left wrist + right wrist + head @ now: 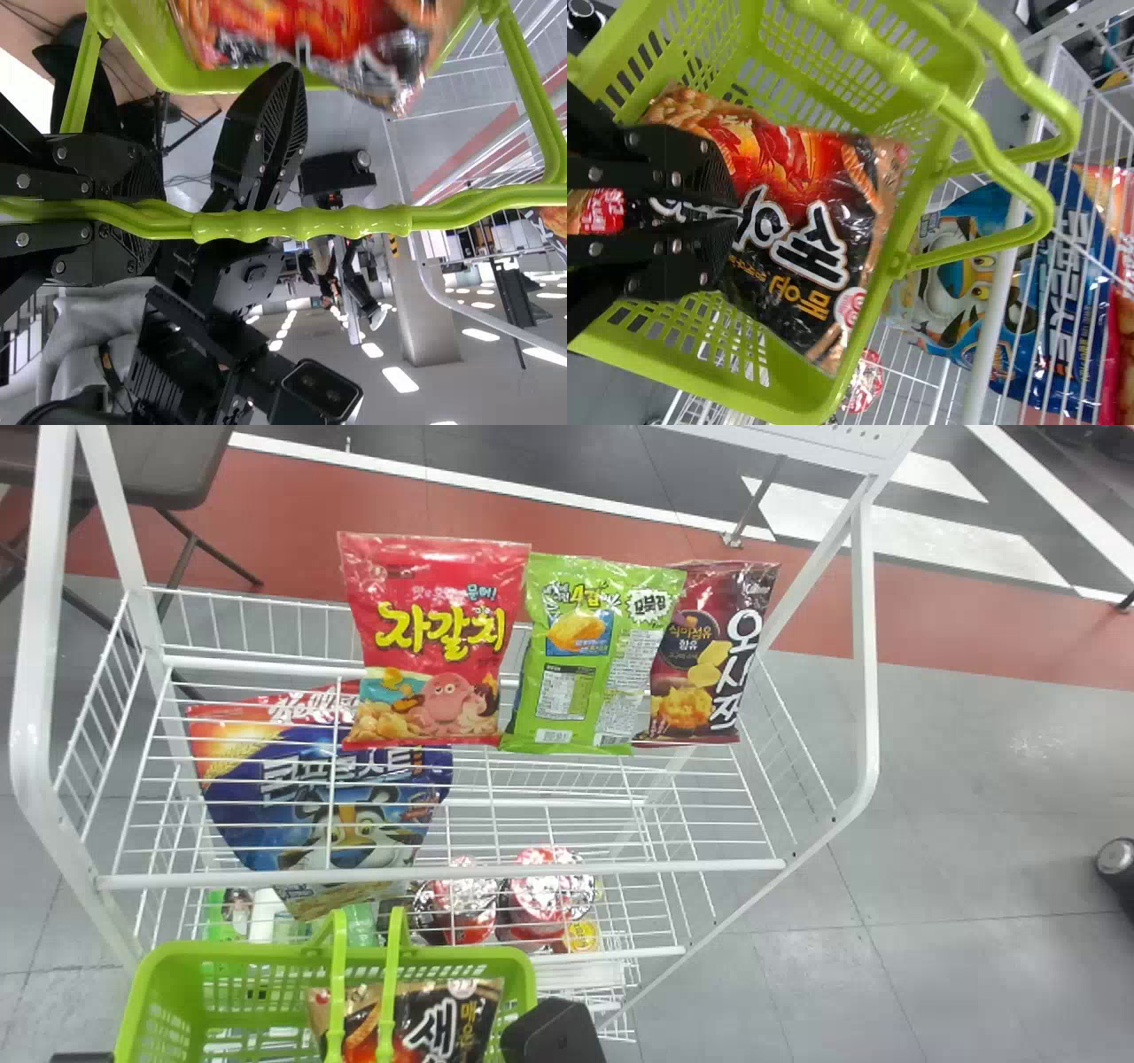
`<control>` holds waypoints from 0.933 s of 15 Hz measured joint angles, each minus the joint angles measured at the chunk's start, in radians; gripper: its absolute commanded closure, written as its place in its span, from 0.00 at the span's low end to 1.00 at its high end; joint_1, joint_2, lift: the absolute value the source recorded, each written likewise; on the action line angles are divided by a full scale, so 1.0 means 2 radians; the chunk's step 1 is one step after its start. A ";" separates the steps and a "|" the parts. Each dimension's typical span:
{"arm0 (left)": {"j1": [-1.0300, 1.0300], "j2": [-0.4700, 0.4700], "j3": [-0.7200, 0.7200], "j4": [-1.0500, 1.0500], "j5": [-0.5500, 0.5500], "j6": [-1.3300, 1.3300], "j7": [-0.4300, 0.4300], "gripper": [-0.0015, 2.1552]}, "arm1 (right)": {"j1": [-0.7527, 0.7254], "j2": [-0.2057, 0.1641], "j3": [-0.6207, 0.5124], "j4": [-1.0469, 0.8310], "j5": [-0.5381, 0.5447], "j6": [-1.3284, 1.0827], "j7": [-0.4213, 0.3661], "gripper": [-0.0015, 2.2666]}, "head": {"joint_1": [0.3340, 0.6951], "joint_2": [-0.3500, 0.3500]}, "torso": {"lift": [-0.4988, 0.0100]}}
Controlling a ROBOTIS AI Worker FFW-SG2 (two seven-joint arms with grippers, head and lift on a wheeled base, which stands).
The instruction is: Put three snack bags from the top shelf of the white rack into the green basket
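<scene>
My right gripper [554, 1032] is at the lower right rim of the green basket [527, 974]. In the right wrist view the right gripper [733, 211] lies over a black and red snack bag [797, 248] in the basket [819, 394]; whether it grips the bag is unclear. My left gripper [81, 1058] is at the bottom left; in the left wrist view the left gripper [142, 217] is shut on the basket handle [301, 223]. Upright on the top shelf [443, 873] stand a red bag [434, 638], a green bag [589, 655] and a dark red bag [709, 655].
The white rack [864, 646] rises behind the basket. Below the top shelf are a large blue cereal bag [310, 797], lidded cups [549, 890] and bottles [266, 917]. A dark table [151, 465] stands at the back left.
</scene>
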 measured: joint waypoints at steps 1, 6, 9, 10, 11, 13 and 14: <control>0.000 0.000 0.000 0.000 -0.002 0.000 0.000 1.00 | -0.001 0.000 -0.004 0.000 0.004 0.007 0.000 0.01 | 1.00 0.00 | 0.98; -0.001 -0.001 -0.002 0.001 -0.006 0.001 0.004 1.00 | -0.001 0.002 -0.033 -0.015 0.016 -0.057 -0.013 0.02 | 1.00 0.00 | 0.98; -0.001 -0.001 -0.003 0.004 -0.007 0.000 0.004 1.00 | -0.044 0.019 -0.039 0.014 0.026 -0.156 -0.020 0.02 | 1.00 0.01 | 0.98; -0.001 0.000 -0.004 0.005 -0.008 0.000 0.004 1.00 | -0.066 0.028 -0.041 0.035 0.025 -0.194 -0.019 0.02 | 1.00 0.04 | 0.98; -0.001 0.000 -0.005 0.005 -0.009 0.000 0.004 1.00 | -0.086 0.037 -0.043 0.060 0.023 -0.248 -0.018 0.02 | 1.00 0.10 | 0.98; -0.001 0.000 -0.007 0.006 -0.011 0.000 0.006 1.00 | -0.144 0.056 -0.042 0.137 0.016 -0.383 -0.017 0.03 | 1.00 0.15 | 0.98; -0.001 0.000 -0.009 0.006 -0.012 0.000 0.007 1.00 | -0.179 0.068 -0.041 0.175 0.013 -0.411 -0.017 0.04 | 1.00 0.16 | 0.98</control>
